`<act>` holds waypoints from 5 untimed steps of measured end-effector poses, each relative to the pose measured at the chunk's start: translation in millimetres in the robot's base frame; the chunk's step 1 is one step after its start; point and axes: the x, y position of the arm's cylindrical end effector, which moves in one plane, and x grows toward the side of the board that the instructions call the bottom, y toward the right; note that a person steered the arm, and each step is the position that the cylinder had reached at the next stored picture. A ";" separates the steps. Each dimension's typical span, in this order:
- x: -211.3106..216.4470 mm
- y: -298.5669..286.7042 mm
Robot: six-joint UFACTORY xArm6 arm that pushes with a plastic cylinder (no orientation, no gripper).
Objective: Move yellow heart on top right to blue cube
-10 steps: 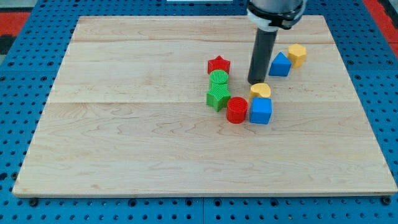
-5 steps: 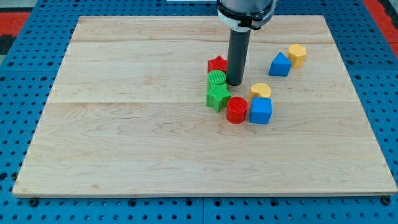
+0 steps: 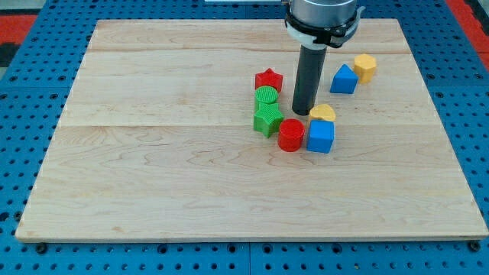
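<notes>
Eight blocks lie on the wooden board (image 3: 153, 168), and the two that matter sit closest to my tip (image 3: 300, 114). The arm carries no jaws at all, only a plain dark rod, so nothing is clamped or held. The rod stands upright, its wider collar near the view's top and its lower end down on the board.

Just to the tip's right, very close or perhaps touching, is the yellow heart (image 3: 323, 113). It rests against the upper edge of the blue cube (image 3: 321, 137), which lies below and right of the tip. The red cylinder (image 3: 290, 135) is just below the tip, touching the cube's left side.

I judge the task nearly complete: the heart is at the cube but roughly over its top, not its top-right corner. The next move calls for a short, gentle push toward the view's right, without dragging the cube or the red cylinder.

Farther left are the green star (image 3: 267, 119), green cylinder (image 3: 267, 95) and red star (image 3: 268, 79). Well off to the upper right stand a blue block (image 3: 344, 79) and a yellow block (image 3: 365, 66).
</notes>
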 end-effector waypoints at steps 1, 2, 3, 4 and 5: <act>4.4 0.0; 4.4 0.9; 4.4 2.3; 4.0 9.3; 3.3 11.7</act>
